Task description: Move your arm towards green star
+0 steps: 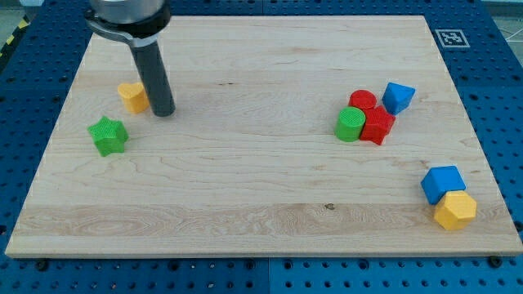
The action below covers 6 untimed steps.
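Note:
The green star (109, 135) lies on the wooden board (261, 188) at the view's left. My tip (163, 112) stands on the board up and to the right of the star, with a clear gap between them. A yellow block (132, 96) sits just left of the rod, close to it or touching it, and above the star.
At the view's right a green cylinder (350, 124), a red cylinder (363, 101), a red star-like block (378, 125) and a blue block (398, 97) form a cluster. A blue cube (443, 183) and a yellow hexagon block (455, 211) sit near the lower right corner.

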Each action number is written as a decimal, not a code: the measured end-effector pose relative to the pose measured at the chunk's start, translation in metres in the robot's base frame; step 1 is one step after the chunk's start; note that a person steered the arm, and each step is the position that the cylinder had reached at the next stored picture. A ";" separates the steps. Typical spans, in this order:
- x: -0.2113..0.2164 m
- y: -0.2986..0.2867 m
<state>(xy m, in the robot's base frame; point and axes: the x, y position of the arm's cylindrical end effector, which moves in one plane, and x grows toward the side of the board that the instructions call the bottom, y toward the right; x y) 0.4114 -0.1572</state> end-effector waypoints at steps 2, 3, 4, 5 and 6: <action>-0.025 -0.062; -0.022 -0.061; -0.006 -0.013; 0.031 0.024; 0.082 0.028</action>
